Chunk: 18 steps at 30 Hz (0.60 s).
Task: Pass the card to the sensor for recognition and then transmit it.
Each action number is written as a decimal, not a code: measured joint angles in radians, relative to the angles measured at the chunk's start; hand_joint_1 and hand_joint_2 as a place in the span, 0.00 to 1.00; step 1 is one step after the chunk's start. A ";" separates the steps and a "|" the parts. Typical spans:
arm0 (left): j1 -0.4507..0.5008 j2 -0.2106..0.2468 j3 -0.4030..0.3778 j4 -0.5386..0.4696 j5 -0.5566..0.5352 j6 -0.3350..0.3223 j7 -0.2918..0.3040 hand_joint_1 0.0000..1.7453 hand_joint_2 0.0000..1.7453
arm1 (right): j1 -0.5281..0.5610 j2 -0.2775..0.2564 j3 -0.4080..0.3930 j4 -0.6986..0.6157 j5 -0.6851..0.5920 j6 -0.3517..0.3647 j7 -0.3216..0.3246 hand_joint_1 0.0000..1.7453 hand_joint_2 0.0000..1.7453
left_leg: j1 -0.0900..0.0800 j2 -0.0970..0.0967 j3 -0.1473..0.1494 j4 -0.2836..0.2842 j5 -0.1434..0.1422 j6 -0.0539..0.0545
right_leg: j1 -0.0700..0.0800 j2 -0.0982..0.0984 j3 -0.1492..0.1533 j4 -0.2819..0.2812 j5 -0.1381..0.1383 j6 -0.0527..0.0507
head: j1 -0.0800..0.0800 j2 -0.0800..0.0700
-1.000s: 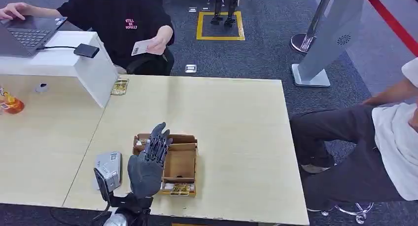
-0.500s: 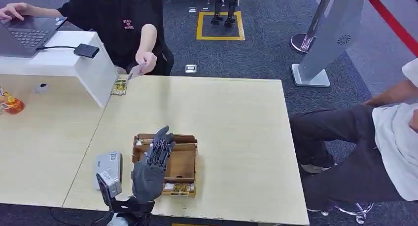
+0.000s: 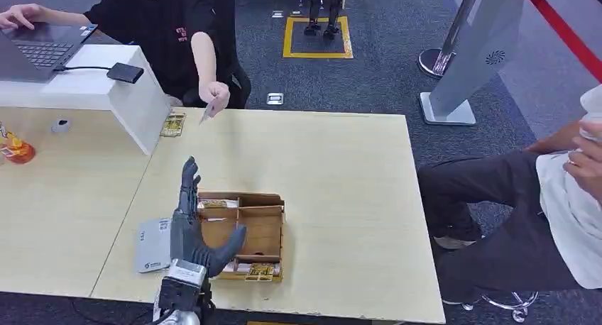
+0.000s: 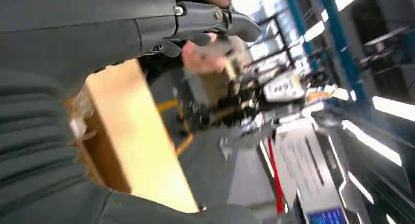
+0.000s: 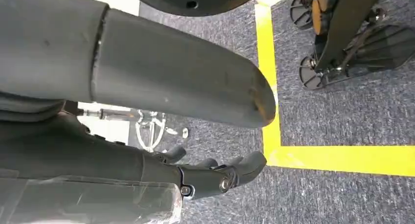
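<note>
My left hand point(image 3: 190, 226) stands upright over the left edge of the brown cardboard box point(image 3: 264, 229), fingers straight, thumb spread, holding nothing. Across the table a person in black holds a small card point(image 3: 206, 113) down near the far edge. The grey flat sensor point(image 3: 151, 247) lies on the table just left of my left hand. In the left wrist view my fingers point(image 4: 210, 17) reach toward the person's blurred hand with the card point(image 4: 208, 57). My right hand point(image 5: 122, 155) hangs over the carpet, holding nothing, its fingers a little bent.
A white raised counter point(image 3: 106, 84) with a laptop point(image 3: 39, 45) and a black device stands at the back left. A small stack of cards point(image 3: 172, 124) lies by it. A seated person point(image 3: 554, 204) is at the right. The box holds more cards point(image 3: 259, 271).
My left hand has turned in place, thumb now spread. The person has lowered the card from chest height to the table's far edge.
</note>
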<state>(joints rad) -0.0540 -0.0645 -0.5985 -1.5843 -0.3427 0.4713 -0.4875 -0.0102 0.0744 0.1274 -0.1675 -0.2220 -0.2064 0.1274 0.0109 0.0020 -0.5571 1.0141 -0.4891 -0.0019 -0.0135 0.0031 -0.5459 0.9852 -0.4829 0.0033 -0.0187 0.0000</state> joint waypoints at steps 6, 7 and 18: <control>-0.087 -0.003 0.000 0.024 -0.290 0.187 0.085 0.00 1.00 | -0.001 0.000 0.021 0.000 0.034 0.019 0.003 0.00 0.00 | 0.000 -0.001 0.000 0.000 0.000 0.000 | 0.000 0.000 0.000 0.000 0.000 0.000 | 0.000 0.000; -0.102 -0.003 0.000 0.030 -0.332 0.188 0.106 0.00 1.00 | -0.001 0.000 0.025 0.000 0.040 0.022 0.004 0.00 0.00 | 0.000 -0.001 0.000 0.000 0.000 0.000 | 0.000 0.000 0.000 0.000 0.000 0.000 | 0.000 0.000; -0.254 -0.035 0.081 0.173 -0.636 0.192 0.250 0.00 1.00 | -0.005 -0.001 0.069 0.000 0.084 0.052 0.011 0.00 0.00 | 0.000 -0.001 0.000 0.000 0.000 0.000 | 0.000 0.000 0.000 0.000 0.000 0.000 | 0.000 0.000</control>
<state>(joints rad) -0.3076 -0.0992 -0.5180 -1.4118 -0.9789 0.6634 -0.2380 -0.0148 0.0732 0.1965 -0.1671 -0.1385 -0.1541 0.1385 0.0110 0.0012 -0.5573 1.0145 -0.4888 -0.0019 -0.0135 0.0028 -0.5457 0.9853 -0.4827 0.0034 -0.0187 0.0000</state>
